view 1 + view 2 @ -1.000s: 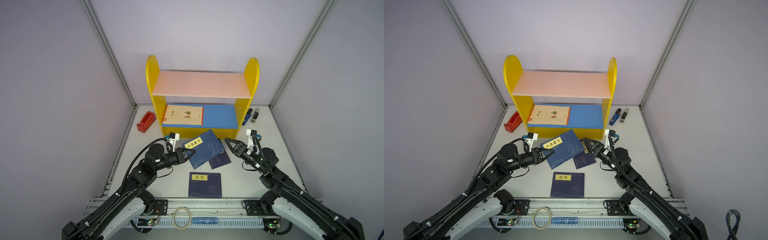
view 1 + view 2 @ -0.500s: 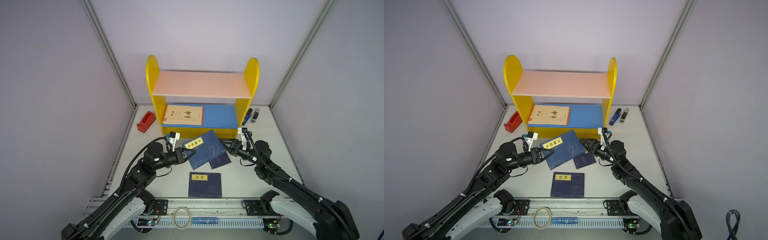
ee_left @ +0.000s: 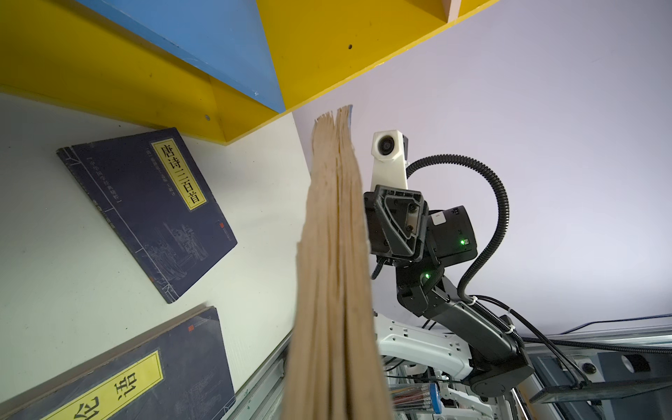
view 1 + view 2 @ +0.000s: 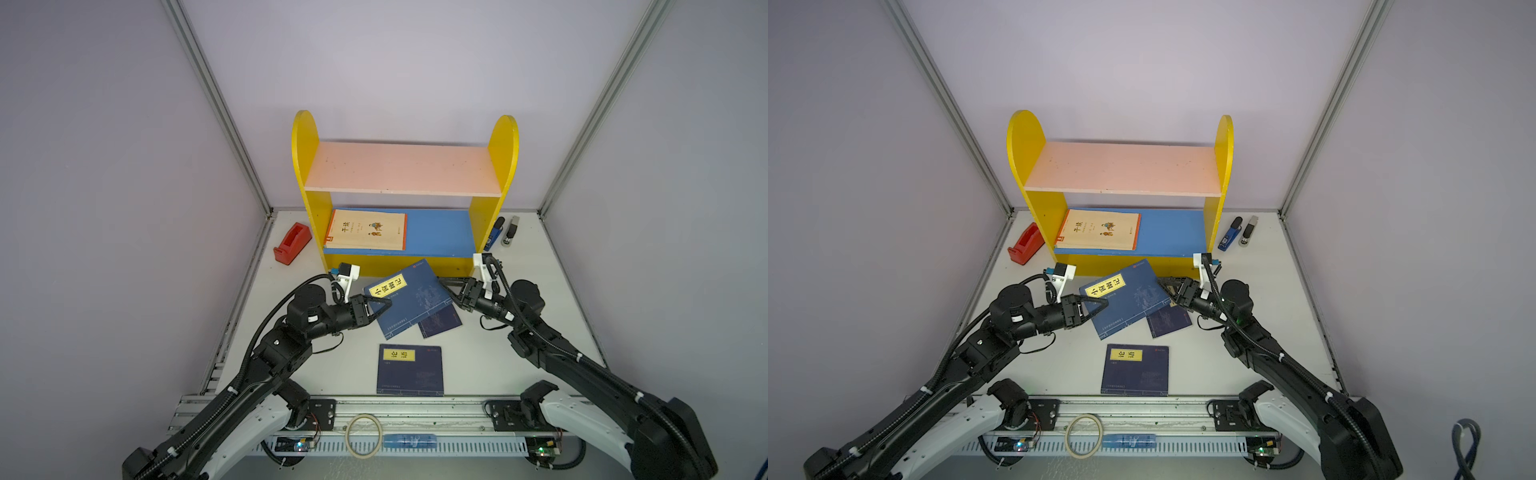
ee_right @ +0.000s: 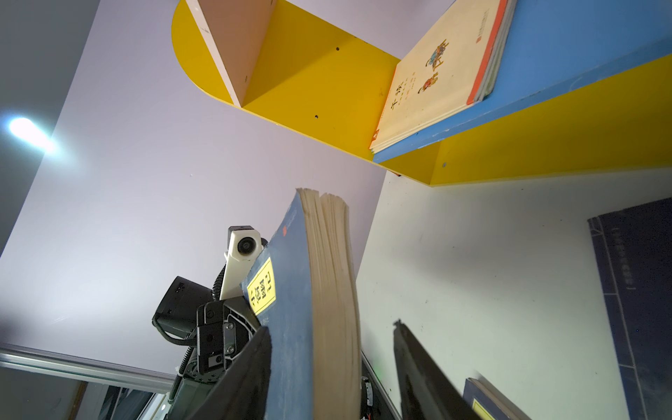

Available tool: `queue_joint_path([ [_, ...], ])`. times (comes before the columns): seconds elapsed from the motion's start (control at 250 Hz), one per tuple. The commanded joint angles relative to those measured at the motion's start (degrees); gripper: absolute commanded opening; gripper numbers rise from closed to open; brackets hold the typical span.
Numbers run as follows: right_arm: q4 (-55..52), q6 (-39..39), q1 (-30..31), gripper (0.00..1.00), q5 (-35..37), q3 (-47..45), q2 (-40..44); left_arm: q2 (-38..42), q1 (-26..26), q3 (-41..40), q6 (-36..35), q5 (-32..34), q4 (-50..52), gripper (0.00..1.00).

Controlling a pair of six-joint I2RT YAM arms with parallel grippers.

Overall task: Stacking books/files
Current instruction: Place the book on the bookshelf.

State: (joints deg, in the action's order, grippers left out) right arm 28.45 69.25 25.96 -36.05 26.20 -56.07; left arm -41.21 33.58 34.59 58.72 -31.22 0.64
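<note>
The left gripper (image 4: 382, 305) is clenching a navy book (image 4: 409, 299) at the corner beside its yellow title label, and is holding it above the table (image 4: 498, 353), just in front of the yellow shelf (image 4: 505, 166). The right gripper (image 4: 451, 286) is reaching to the opposite edge of this book with its jaws apart. In the right wrist view the book is standing between the two fingers (image 5: 251, 371) - one is sitting right beside the cover, the other is staying clear of the pages with a gap showing. So only the left side is gripping it.

A second navy book (image 4: 440, 322) is lying flat on the table, and in both top views the lifted one is partly covering it. A third navy book (image 4: 410, 370) is lying flat nearer to the front edge, apart from the other two.

The cream books (image 4: 365, 230) are resting as a small pile on the blue lower board (image 4: 440, 232) of the shelf - at its left end, touching the yellow side panel.
</note>
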Motion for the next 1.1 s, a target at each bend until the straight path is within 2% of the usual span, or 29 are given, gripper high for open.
queue_joint_path([
  [0.0,3.6,0.5,0.3,0.52,-0.6,0.2,0.2,-0.5,0.0,0.1,-0.1,-1.5,-3.8,0.00],
  [0.284,6.0,1.4,2.1,0.49,-0.4,0.3,-1.2,-2.8,0.2,0.1,0.9,-2.6,-6.6,0.00],
  [0.36,6.4,1.6,2.4,0.46,-0.2,0.5,-1.8,-3.1,0.3,0.1,0.9,-2.5,-6.9,0.00],
  [0.684,6.1,2.0,2.6,0.00,1.7,0.1,-2.9,-2.6,0.1,0.7,-0.1,-2.0,-4.4,0.00],
  [0.744,6.0,2.1,2.6,0.00,2.2,0.0,-3.0,-2.3,-0.1,1.1,-0.5,-1.4,-2.9,0.11],
  [0.848,5.9,2.5,2.6,0.00,3.5,-0.5,-3.1,-1.1,-1.0,1.7,-1.1,0.8,0.7,0.38],
  [0.888,6.0,2.6,2.6,0.00,4.2,-0.8,-3.0,-0.5,-1.8,1.9,-1.1,1.8,2.2,0.43],
  [0.932,6.0,2.9,2.6,0.00,5.6,-1.3,-2.9,0.4,-2.9,2.4,-0.9,3.5,5.0,0.45],
  [0.952,5.9,3.1,2.6,0.00,6.4,-1.7,-2.7,1.0,-3.6,2.7,-0.7,5.0,6.3,0.48],
  [1.096,3.7,3.0,3.9,0.00,15.1,-4.1,-1.4,7.8,-8.4,6.8,-0.3,21.4,23.1,0.91],
])
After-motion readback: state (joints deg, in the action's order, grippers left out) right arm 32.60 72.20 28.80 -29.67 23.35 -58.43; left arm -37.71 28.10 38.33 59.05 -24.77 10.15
